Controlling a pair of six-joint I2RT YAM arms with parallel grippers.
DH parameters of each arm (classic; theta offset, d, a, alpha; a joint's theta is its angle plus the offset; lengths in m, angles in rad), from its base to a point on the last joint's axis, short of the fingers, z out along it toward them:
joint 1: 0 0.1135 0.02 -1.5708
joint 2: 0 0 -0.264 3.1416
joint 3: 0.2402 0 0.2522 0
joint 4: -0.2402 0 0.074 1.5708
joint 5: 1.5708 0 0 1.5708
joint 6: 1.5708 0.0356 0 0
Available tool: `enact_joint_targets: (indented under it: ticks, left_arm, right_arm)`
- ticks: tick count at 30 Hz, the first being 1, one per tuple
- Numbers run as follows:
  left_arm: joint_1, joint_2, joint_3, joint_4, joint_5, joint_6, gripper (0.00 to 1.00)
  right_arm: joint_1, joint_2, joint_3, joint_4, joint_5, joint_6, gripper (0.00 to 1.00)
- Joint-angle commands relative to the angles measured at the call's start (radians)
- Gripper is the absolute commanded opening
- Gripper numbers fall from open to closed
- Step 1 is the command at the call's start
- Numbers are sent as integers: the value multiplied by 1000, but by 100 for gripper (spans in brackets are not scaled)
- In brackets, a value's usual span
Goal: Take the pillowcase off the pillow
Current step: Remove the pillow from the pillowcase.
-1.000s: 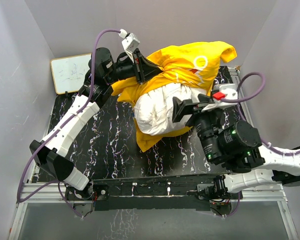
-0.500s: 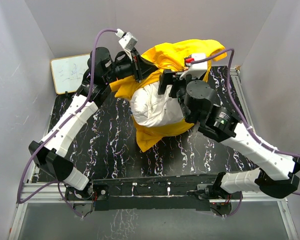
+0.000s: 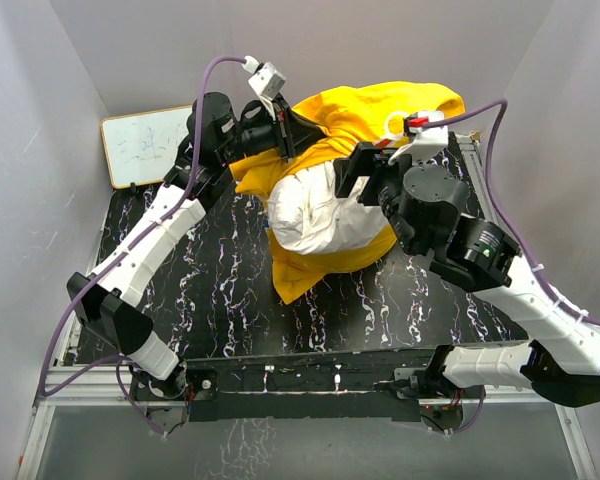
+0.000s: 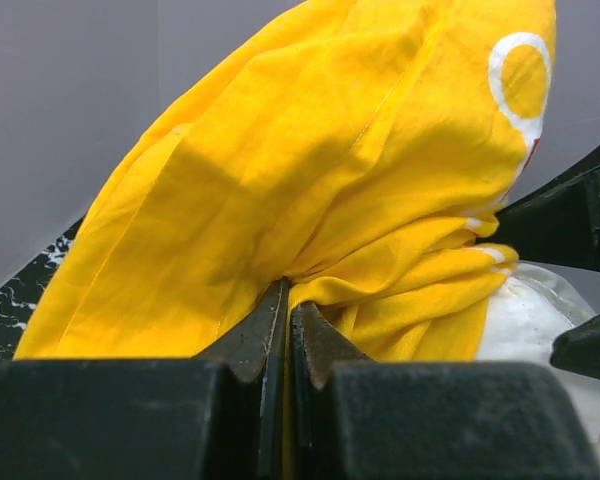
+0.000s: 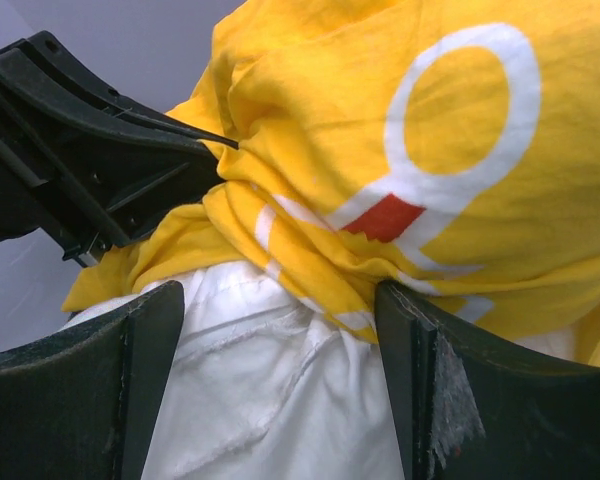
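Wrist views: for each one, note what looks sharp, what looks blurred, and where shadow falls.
Left wrist: the pillowcase folds are sharp, shaded mid-frame; the left gripper is dark and soft-edged. Right wrist: the print and the pillow are crisp; the right gripper is near-black, with little detail.

Black white-veined table (image 3: 210,300) with the yellow pillowcase (image 3: 380,110) and white pillow (image 3: 320,212) on it, whiteboard (image 3: 140,147) at far-left corner.

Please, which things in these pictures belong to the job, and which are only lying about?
Belong to the job: pillowcase; pillow; left end effector, shut on the pillowcase; right end effector, open, astride the pillow.

Only lying about: whiteboard, at the far left corner of the table.
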State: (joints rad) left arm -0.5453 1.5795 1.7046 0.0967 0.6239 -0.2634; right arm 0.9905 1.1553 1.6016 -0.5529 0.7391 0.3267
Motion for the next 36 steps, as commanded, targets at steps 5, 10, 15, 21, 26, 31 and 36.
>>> enact_joint_targets:
  ticks: [5,10,15,21,26,31,36]
  left_arm:
    - [1,62,26,-35,-59,14,0]
    - [-1,45,17,-35,-30,5,0]
    - [-9,3,-26,-41,19,-2,0]
    - [-34,-37,-74,-47,135,-13,0]
    - [-37,-48,-81,-60,222,-19,0]
    - [-36,-51,-95,-57,268,-39,0]
    - [-35,-66,-108,-21,278,-56,0]
  right_arm:
    - [2,-32,51,-211,-102,139,81]
    - [2,-1,-48,-145,-45,108,86]
    - [-23,46,-63,25,0,8,89]
    - [-94,138,-46,160,-60,-45,86]
    - [-95,145,-119,281,-125,-33,82]
    - [-95,149,-157,317,-188,-5,50]
    - [-95,96,-276,391,-340,14,8]
